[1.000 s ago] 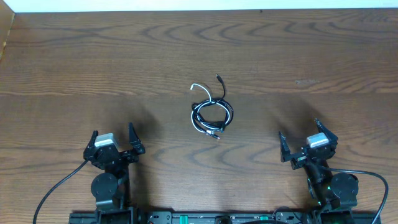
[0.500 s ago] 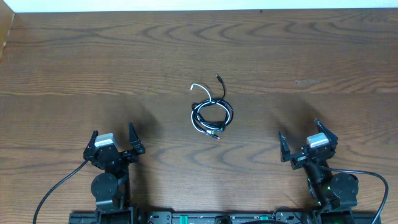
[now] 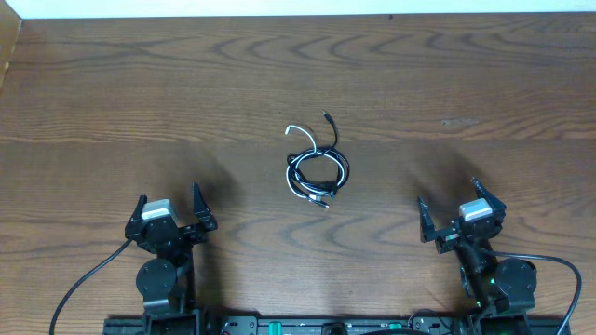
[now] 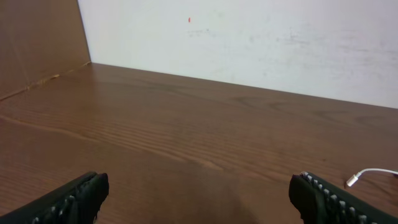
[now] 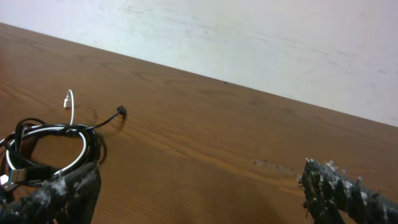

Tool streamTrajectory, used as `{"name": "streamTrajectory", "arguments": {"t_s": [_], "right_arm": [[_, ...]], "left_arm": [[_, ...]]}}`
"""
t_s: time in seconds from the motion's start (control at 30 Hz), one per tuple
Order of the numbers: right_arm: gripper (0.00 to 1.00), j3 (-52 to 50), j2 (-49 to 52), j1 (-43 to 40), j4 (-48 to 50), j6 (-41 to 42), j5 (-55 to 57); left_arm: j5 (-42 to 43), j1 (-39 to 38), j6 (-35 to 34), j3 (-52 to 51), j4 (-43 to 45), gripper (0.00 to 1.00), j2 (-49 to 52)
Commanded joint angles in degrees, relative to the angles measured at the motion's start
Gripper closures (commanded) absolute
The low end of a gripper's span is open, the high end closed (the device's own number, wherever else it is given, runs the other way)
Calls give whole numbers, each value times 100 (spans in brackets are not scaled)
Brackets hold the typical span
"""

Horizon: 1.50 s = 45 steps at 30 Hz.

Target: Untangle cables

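A black cable [image 3: 329,154] and a white cable [image 3: 298,129] lie coiled together in one small bundle at the middle of the wooden table [image 3: 140,102]. The bundle also shows at the left of the right wrist view [image 5: 50,146], with the black plug end [image 5: 122,111] sticking out. A white plug end [image 4: 367,176] shows at the right edge of the left wrist view. My left gripper [image 3: 169,209] is open and empty near the front left. My right gripper [image 3: 452,210] is open and empty near the front right. Both are well away from the bundle.
A white wall [image 4: 249,37] runs along the table's far edge. A brown side panel [image 4: 37,43] stands at the far left corner. Thick black robot wires [image 3: 84,279] trail from both wrists at the front.
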Motion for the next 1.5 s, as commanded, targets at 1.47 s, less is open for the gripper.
{"name": "streamTrajectory", "arguments": {"t_s": [1.47], "right_arm": [[1, -4, -11, -35, -24, 17, 13]], "left_arm": [[-55, 28, 101, -94, -251, 2, -28]]}}
